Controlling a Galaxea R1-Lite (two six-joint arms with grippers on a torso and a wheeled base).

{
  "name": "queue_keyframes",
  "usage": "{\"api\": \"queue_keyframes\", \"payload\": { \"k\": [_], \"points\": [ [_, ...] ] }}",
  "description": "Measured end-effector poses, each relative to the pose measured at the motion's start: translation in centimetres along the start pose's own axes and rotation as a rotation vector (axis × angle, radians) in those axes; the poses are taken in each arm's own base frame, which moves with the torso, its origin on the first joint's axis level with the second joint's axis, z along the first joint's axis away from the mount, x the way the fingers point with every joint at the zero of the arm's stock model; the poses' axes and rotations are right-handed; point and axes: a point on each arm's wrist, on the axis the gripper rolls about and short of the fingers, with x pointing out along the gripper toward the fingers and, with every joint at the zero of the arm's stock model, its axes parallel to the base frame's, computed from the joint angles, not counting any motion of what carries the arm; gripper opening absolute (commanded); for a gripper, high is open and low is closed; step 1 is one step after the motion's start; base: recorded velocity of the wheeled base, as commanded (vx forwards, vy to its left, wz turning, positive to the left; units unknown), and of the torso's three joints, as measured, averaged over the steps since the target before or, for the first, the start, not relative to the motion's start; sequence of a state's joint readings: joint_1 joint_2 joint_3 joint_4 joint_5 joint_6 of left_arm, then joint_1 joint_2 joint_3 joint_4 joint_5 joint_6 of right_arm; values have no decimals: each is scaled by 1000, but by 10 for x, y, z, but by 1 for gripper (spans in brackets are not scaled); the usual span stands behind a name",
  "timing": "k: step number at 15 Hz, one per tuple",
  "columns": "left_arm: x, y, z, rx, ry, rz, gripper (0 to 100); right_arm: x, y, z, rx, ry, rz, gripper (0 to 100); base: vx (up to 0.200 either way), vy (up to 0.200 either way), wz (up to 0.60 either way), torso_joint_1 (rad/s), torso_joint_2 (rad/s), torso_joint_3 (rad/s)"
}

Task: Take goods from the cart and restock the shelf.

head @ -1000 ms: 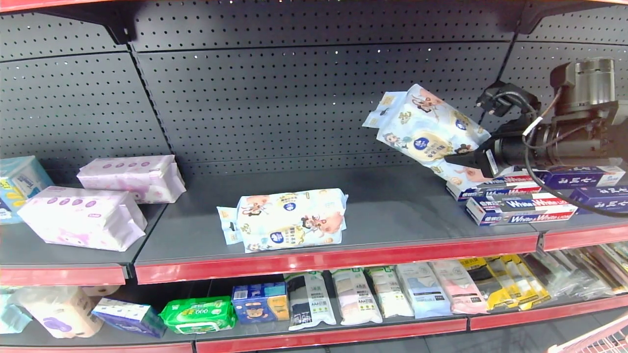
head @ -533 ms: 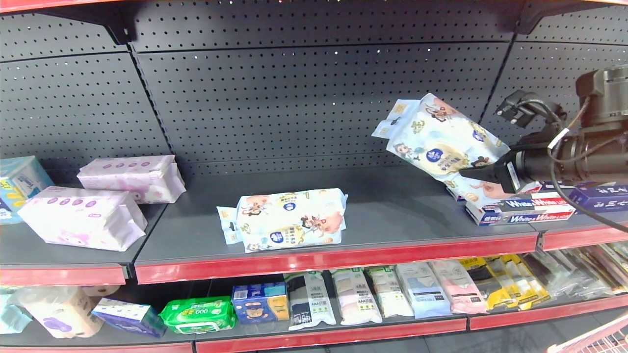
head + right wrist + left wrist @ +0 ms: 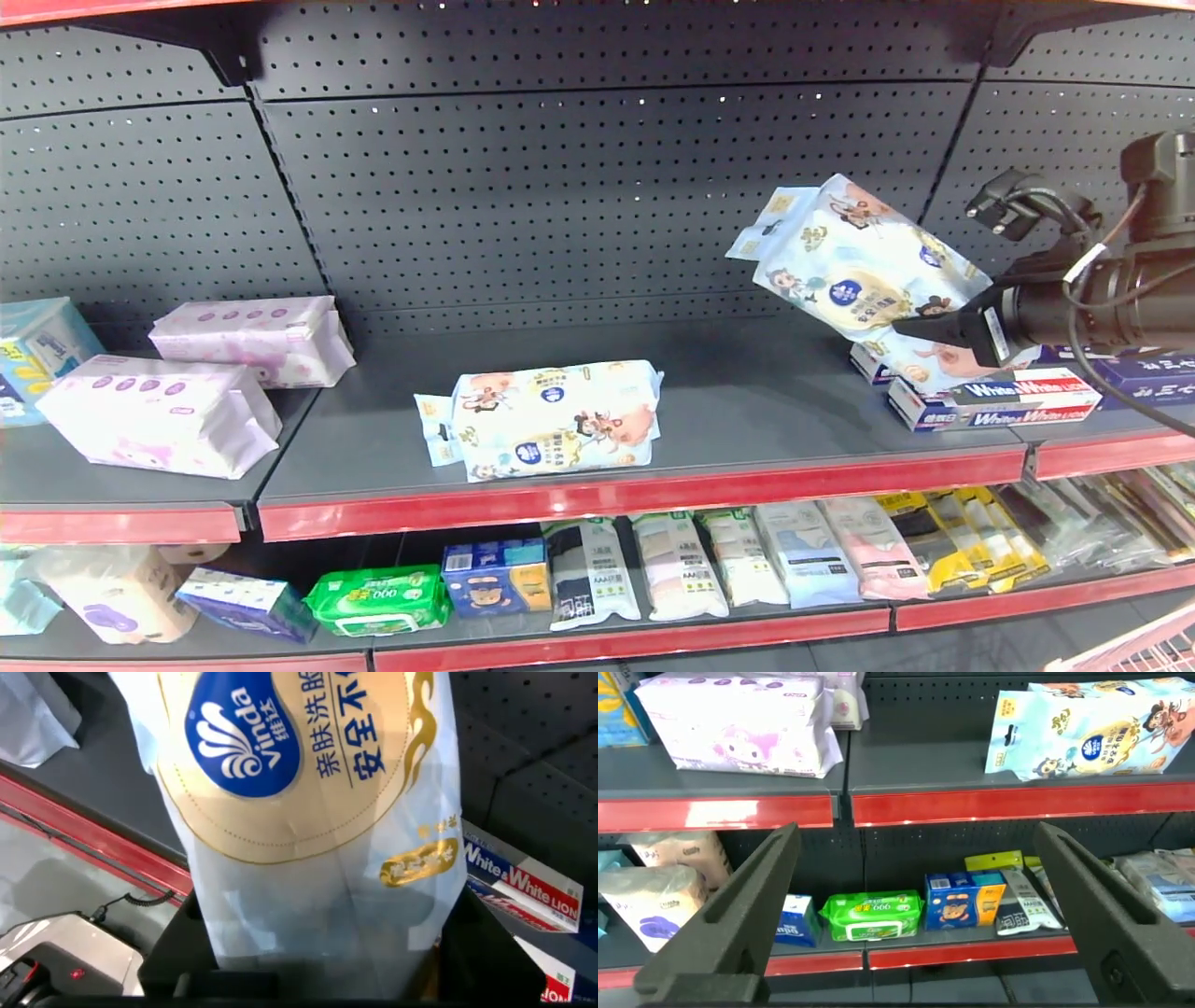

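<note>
A printed tissue pack (image 3: 864, 271) is gripped, tilted, between the part-shut fingers of the right gripper (image 3: 943, 334) at three o'clock of the head view, raised above the shelf (image 3: 747, 401) and just over the toothpaste boxes (image 3: 999, 403). A matching pack (image 3: 551, 420) is laid flat at its eight o'clock. The left gripper (image 3: 915, 833) is spread wide, with nothing held

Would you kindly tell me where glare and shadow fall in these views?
Head view: a pale sheen runs along the red shelf edge, and the lower shelf sits in shadow under it. Left wrist view: the same edge shows light patches. Right wrist view: the held pack is softly lit, without hard glare.
</note>
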State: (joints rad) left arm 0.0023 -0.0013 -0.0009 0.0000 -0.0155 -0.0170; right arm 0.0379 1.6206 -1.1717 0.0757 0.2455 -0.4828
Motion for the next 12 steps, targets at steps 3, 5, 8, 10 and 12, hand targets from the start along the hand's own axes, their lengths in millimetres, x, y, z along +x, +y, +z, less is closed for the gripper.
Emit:
{"api": "queue_keyframes", "payload": {
  "k": [3, 5, 8, 10, 12],
  "points": [
    [0, 0, 0, 0, 0, 1, 100, 2, -6, -4, 13, 11, -15, 0, 0, 0, 200, 1, 1, -4],
    [0, 0, 0, 0, 0, 1, 100, 2, -12, -5, 16, 11, -27, 0, 0, 0, 0, 0, 0, 0],
    [0, 0, 0, 0, 0, 1, 100, 3, -23, 1, 22, -4, -61, 0, 0, 0, 0, 0, 0, 0],
    [0, 0, 0, 0, 1, 0, 100, 10, -29, 9, -3, -25, -62, 0, 0, 0, 0, 0, 0, 0],
    [0, 0, 0, 0, 1, 0, 100, 22, -33, 15, -44, -56, -16, 0, 0, 0, 0, 0, 0, 0]
  ]
}}
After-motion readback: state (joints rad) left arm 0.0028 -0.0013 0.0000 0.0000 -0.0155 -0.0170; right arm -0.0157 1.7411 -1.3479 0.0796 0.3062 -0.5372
